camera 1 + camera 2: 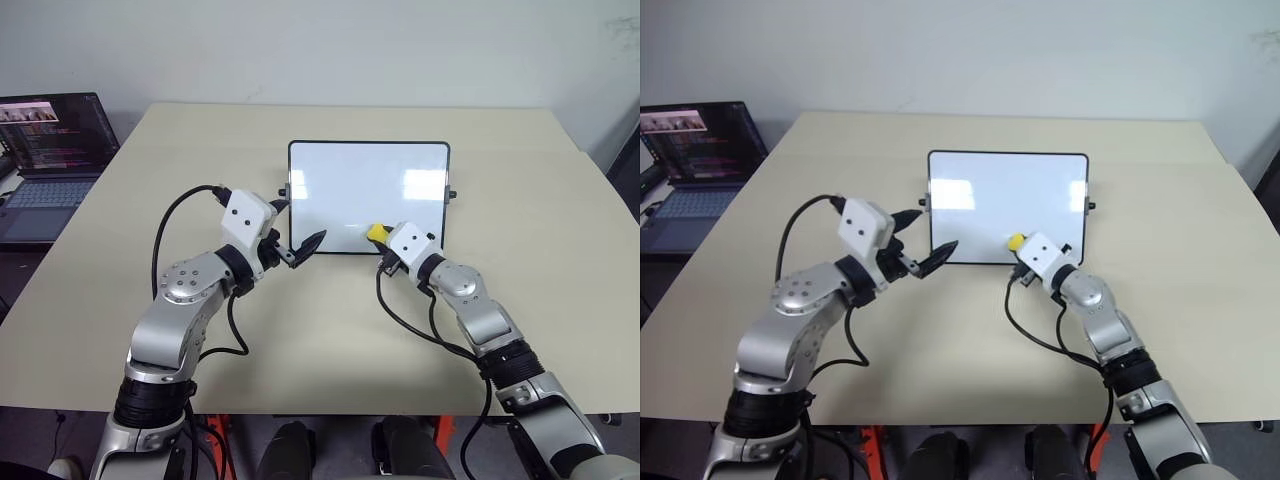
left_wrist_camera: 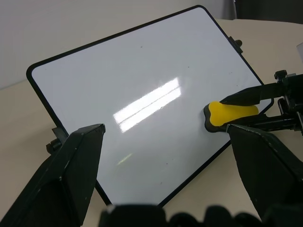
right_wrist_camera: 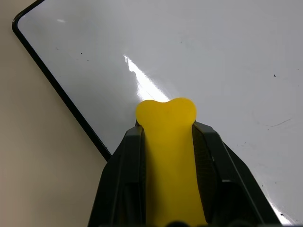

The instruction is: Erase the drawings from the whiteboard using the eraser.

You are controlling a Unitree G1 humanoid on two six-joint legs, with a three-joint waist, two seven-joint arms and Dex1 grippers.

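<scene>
Whiteboard (image 1: 368, 198) stands propped at the middle of the table (image 1: 560, 300) in the head views, 1 board, its long axis running left to right and its face tilted back toward the wall. Its surface looks blank apart from 2 bright glare patches; no digits can be made out. The right gripper (image 1: 379, 238) is clamped on 1 yellow eraser (image 1: 376, 233) at the board's lower right part, most of the eraser hidden by the fingers. The left gripper (image 1: 297, 232) hovers with its 2 fingers spread apart, just before the board's lower left corner. 1 laptop (image 1: 50, 160) is cut off at the left edge.

Left wrist view: the eraser's black underside faces the board, whether touching I cannot tell.

Right wrist view: the eraser's long axis points along the fingers toward the board, its rounded end sticking out.
</scene>
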